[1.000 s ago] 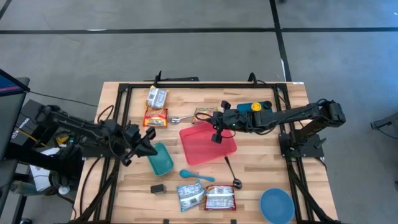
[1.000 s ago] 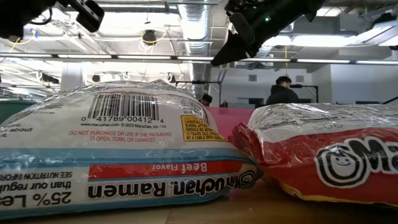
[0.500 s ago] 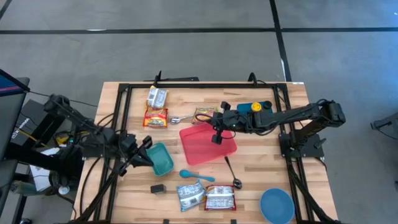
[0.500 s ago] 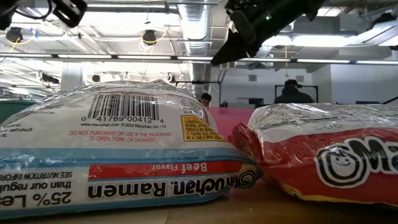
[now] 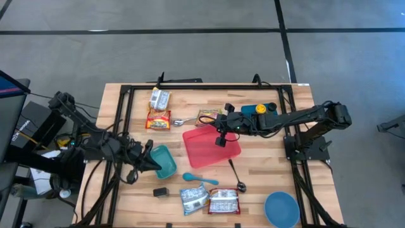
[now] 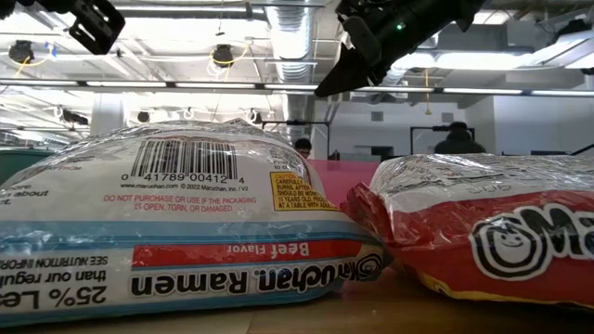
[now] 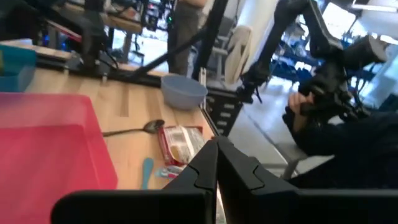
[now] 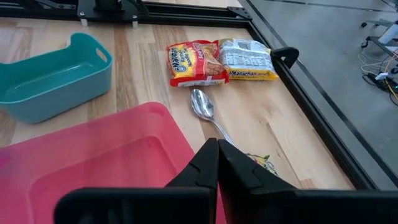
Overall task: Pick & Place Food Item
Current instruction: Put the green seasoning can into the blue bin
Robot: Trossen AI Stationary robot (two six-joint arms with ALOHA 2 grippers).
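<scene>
Bright overhead glare — blurred foreground

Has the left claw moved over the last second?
Yes. In the high view the left claw has shifted toward the table's near edge, alongside the teal bin.

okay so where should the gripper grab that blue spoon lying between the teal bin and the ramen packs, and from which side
Grip the blue spoon at the middle of its handle, coming straight down from above with the fingers across the handle. It lies flat on the table, bowl toward the teal bin, and the slim handle has bare wood on both long sides, so that likely suits a two-finger pinch best.
</scene>
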